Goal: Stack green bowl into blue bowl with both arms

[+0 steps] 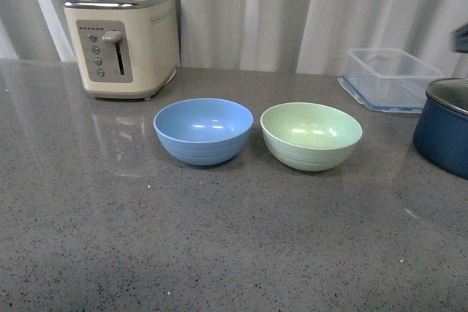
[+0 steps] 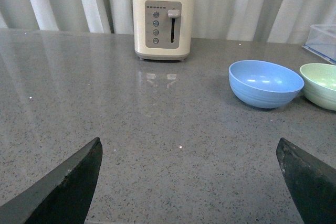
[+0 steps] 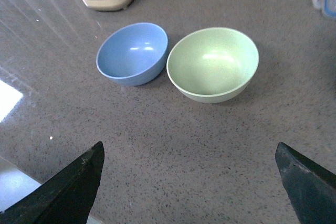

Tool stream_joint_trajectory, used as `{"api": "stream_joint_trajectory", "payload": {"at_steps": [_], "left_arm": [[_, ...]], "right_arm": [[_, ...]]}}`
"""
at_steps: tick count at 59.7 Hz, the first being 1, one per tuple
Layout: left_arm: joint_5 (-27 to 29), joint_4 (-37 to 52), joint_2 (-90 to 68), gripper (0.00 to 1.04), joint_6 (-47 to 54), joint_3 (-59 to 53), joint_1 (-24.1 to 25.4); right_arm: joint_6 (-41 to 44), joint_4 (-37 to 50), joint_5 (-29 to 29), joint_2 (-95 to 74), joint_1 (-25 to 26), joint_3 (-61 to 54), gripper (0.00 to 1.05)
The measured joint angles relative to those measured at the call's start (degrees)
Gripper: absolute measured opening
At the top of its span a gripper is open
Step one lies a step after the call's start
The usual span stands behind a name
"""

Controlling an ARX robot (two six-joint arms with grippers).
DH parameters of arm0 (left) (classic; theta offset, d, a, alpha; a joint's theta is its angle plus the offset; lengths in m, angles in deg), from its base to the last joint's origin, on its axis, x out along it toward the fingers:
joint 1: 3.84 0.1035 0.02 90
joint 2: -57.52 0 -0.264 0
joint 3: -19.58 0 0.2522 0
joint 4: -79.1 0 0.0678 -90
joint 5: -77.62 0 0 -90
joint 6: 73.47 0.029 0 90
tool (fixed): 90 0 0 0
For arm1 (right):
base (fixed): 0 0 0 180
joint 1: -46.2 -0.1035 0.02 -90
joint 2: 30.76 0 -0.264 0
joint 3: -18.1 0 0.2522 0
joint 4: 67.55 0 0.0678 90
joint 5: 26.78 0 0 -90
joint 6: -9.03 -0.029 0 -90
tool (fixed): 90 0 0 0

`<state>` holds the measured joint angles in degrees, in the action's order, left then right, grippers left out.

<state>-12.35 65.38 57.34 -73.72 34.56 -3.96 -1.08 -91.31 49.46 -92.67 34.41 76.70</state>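
Note:
The blue bowl and the green bowl stand upright side by side on the grey counter, almost touching, both empty. Only a sliver of the right arm shows in the front view. In the left wrist view the blue bowl and the edge of the green bowl lie well ahead of the open left gripper. In the right wrist view the green bowl and the blue bowl lie ahead of the open right gripper, which holds nothing.
A cream toaster stands at the back left. A clear plastic container sits at the back right. A dark navy pot with a metal rim stands at the right edge. Curtains hang behind the counter.

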Motion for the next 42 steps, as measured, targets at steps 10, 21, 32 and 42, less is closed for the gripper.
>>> {"api": "stream_joint_trajectory", "payload": {"at_steps": [10,21,32,42], "left_arm": [[0.0,0.0,0.0,0.98,-0.02,0.0,0.0],[0.0,0.0,0.0,0.98,-0.02,0.0,0.0],[0.0,0.0,0.0,0.98,0.0,0.0,0.0],[0.0,0.0,0.0,0.98,0.0,0.0,0.0]], "right_arm": [[-6.51,0.02,3.76,-16.37,-1.55,9.99,0.95],[-11.56,0.02,9.64,-30.18,-1.7,17.68,0.95],[-14.82,0.0,12.57,-40.35,-1.07,22.64,0.95],[-16.5,-0.83,15.28,-45.83,0.2,26.75,0.81]]}}
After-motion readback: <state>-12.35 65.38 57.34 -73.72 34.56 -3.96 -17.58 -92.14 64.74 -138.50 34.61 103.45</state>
